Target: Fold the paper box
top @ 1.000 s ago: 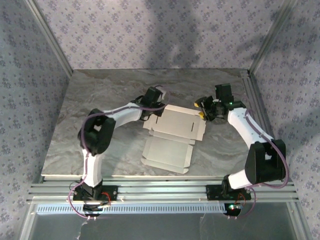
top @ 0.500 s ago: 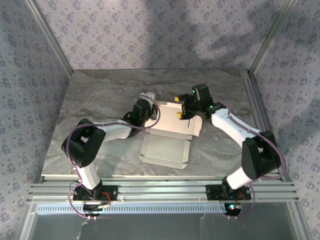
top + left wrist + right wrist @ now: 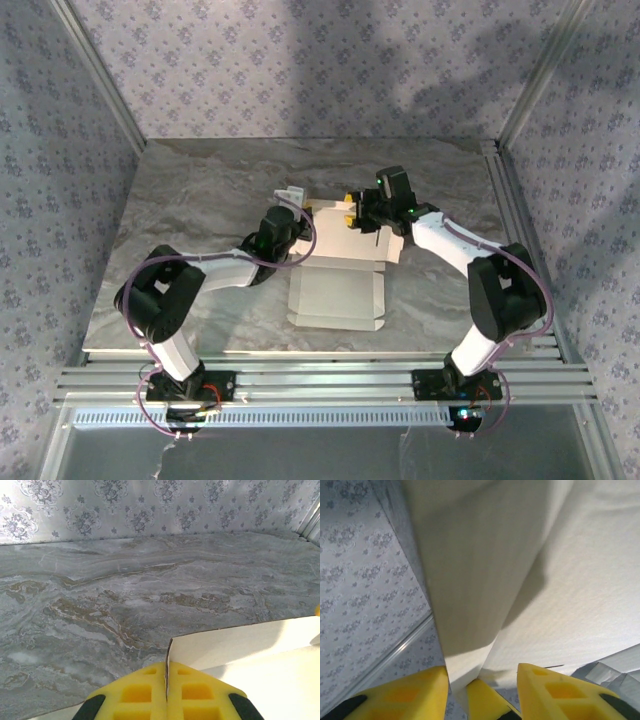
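Paper box (image 3: 260,650) edge pinched in left pincer (image 3: 166,672), right pincer (image 3: 482,670) spread astride a flap

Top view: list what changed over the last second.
The right jaws swung left, from the right end of the box's far flap to its middle, with yellow showing at its far edge. The left arm dropped its elbow toward the near left. Unchanged: the left jaws stay shut on the box's far-left edge, and the near panel lies flat on the table.
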You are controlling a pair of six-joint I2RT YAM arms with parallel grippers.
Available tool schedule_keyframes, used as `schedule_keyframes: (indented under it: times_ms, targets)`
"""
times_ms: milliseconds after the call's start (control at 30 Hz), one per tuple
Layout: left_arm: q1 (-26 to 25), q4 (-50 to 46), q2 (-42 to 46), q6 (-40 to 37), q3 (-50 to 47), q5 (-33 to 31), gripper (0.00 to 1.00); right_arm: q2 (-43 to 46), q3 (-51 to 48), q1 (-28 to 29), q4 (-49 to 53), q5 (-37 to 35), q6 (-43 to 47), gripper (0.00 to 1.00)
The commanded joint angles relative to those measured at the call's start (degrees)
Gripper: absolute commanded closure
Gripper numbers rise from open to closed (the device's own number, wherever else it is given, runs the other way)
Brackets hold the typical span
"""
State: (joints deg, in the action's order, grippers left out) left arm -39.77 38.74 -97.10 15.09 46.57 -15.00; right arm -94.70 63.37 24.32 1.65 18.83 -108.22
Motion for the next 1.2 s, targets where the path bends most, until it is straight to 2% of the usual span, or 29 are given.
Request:
schedule_keyframes:
  times_ms: [0,100,233,467,600,700,900,1167]
  targets:
    - [-0.6,4.2,2.2,0.7,0.1,-0.8,1.0,-1.1,1.2,0.4,-0.2,0.0,-0.8,0.66]
    - [-0.7,4.0,2.6,0.6,-0.1,-0.9,1.0,-1.1,0.8,0.5,-0.2,-0.4,-0.3,0.73]
    - [-0.7,4.5,3.1,0.1,-0.9,-1.1,1.0,-1.7,-0.2,0.4,-1.5,-0.2,0.1,0.73]
    - [-0.9,7.6,3.4,-1.1,-2.8,-0.7,1.0,-0.9,-0.5,-0.5,-0.5,-0.7,-0.8,0.55]
    - [-1.8,11.2,2.8,-2.7,-3.7,-1.7,1.0,1.9,1.5,0.0,7.1,-4.3,-0.8,0.47]
    - [-2.7,14.0,1.6,-4.0,-3.9,-2.9,1.0,2.7,4.4,0.3,14.3,-5.5,-0.8,0.46]
    - [-4.4,17.8,0.1,-5.7,-4.0,-5.2,1.0,1.3,8.7,0.5,18.3,-5.8,-1.6,0.55]
    - [-4.7,17.4,-0.1,-6.3,-3.8,-5.7,1.0,0.0,10.2,0.4,19.4,-6.2,-1.1,0.74]
